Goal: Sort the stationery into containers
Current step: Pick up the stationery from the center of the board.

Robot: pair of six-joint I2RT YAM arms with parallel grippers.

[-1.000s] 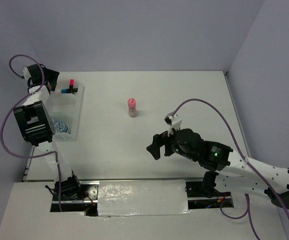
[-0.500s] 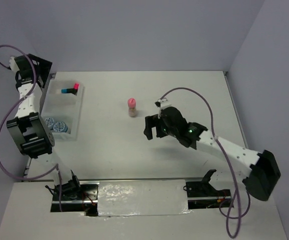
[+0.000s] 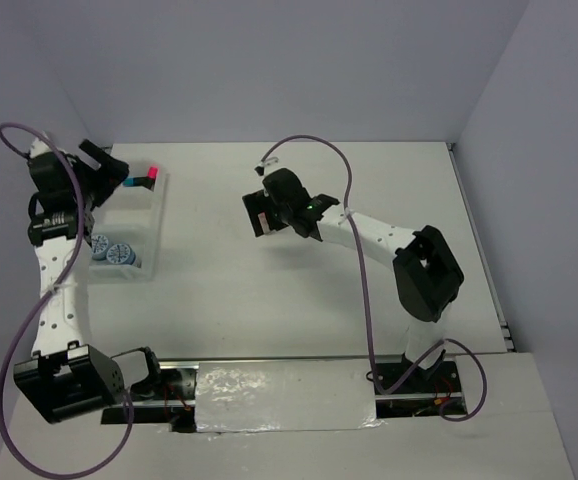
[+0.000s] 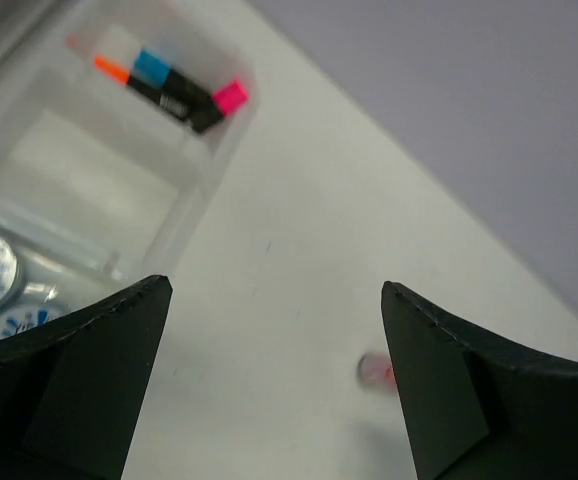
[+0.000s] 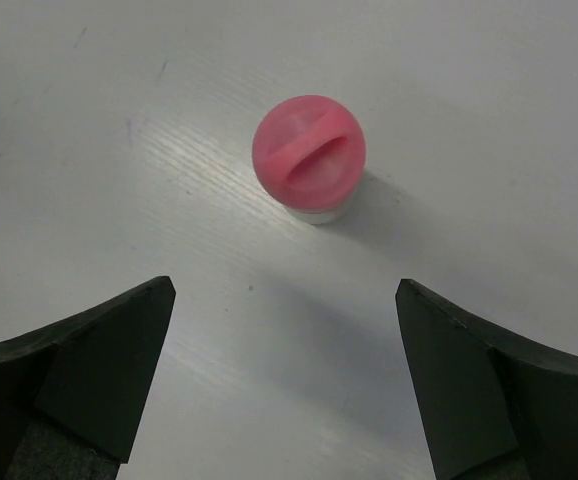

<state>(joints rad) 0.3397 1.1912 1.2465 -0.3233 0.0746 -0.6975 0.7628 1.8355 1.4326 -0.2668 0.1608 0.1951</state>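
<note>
Small pink-capped tan tube [image 5: 309, 155] upright near the middle of the white tabletop [image 3: 219, 270], just ahead of the right gripper [image 5: 284, 300], in line with its wide-spread, empty jaws (bare surface all round). Left gripper [image 4: 274, 290] equally wide, holding nothing, raised by the far end of the white translucent three-compartment plastic tray [image 3: 134, 212] along the left edge.

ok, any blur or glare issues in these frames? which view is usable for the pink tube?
Right wrist: pink-capped tube sharp, soft shadow to its right, faint sheen streaks on the table. Left wrist: same tube is a blurred smudge, markers in the tray readable. Top external: even light, glare on the silvery tape; right hand covers the tube.
</note>
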